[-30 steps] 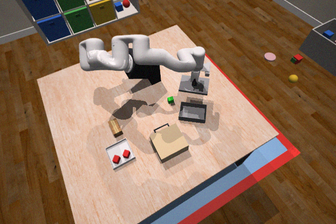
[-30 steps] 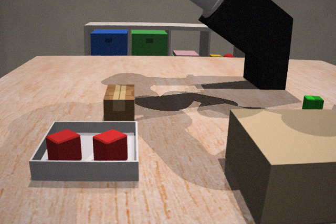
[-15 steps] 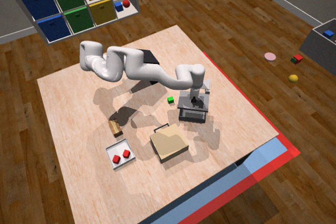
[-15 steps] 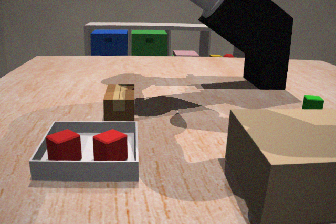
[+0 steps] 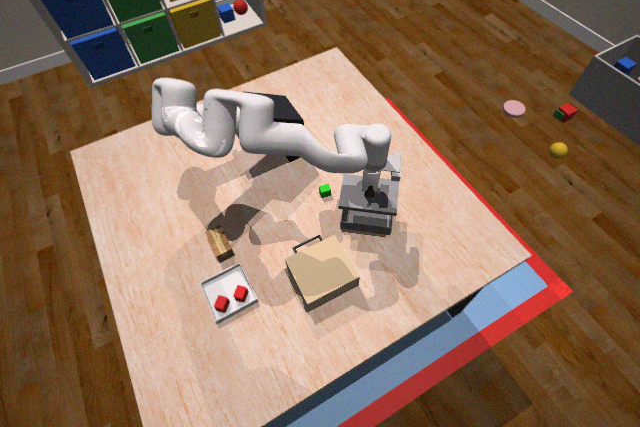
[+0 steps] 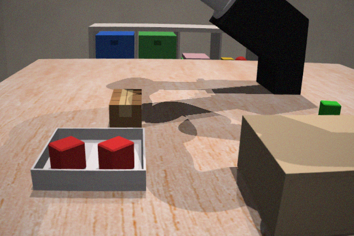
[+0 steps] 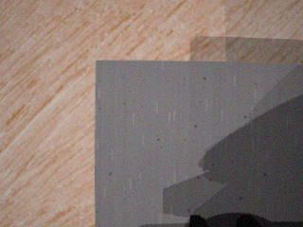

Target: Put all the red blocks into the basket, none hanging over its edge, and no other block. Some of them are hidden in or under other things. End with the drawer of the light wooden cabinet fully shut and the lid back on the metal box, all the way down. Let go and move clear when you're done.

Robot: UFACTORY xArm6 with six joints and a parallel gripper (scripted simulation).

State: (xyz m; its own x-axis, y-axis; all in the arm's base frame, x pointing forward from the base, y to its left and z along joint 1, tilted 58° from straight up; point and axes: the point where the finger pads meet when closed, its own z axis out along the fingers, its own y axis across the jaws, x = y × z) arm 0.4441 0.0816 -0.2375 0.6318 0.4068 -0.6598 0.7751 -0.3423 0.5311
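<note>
Lid (image 5: 356, 197) (image 7: 137, 123) hangs partly over the metal box (image 5: 366, 228), my pincer (image 5: 370, 191) (image 7: 222, 222) mostly closed and gripping it from above.

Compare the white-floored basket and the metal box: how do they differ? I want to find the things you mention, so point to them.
The basket (image 5: 236, 312) (image 6: 88, 179) has pale grey walls; the metal box (image 5: 366, 227) is darker.
The basket is uncovered; the metal box is partly hidden from above by the lid (image 5: 354, 200) (image 7: 142, 142) in the gripper (image 5: 370, 191) (image 7: 218, 221).
Both stand on the table (image 5: 155, 360) (image 6: 186, 213).
</note>
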